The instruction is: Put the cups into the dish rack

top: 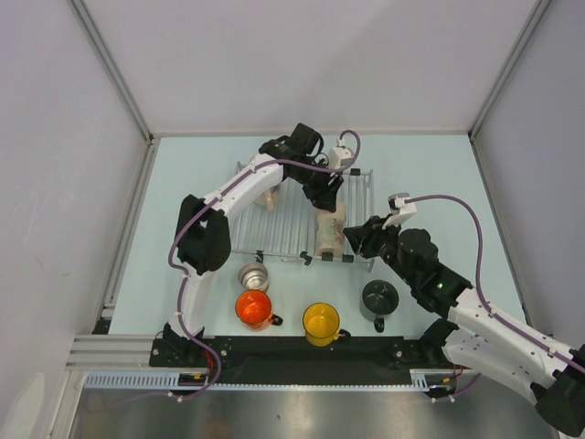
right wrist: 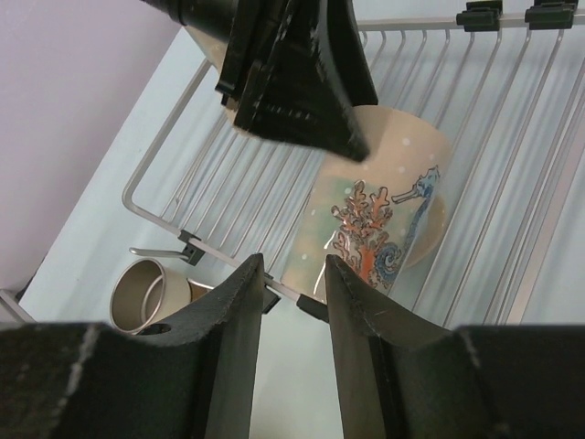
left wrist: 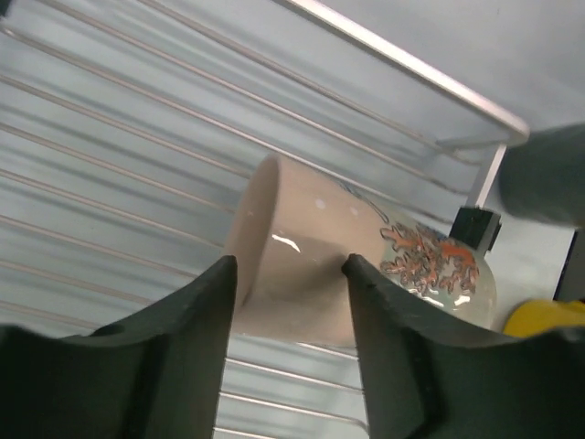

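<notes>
On the wire dish rack (top: 291,227) a beige mug with a seahorse print (top: 331,233) lies on its side, seen close in both wrist views (left wrist: 311,274) (right wrist: 384,215). My left gripper (top: 326,193) (left wrist: 291,267) hangs open just over that mug's far end, not clamped on it. My right gripper (top: 359,237) (right wrist: 294,267) stands open and empty over the rack's near edge, a little short of the mug. A second beige mug (top: 271,196) stands at the rack's left. On the table in front sit the steel cup (top: 254,275) (right wrist: 146,288), orange mug (top: 254,309), yellow mug (top: 321,322) and dark grey mug (top: 379,298).
Black clips (right wrist: 190,247) mark the rack's near rail. White walls and metal posts close in the table on three sides. The left arm (top: 206,233) reaches across the rack's left half. The arm bases sit on a black rail (top: 302,352) at the near edge.
</notes>
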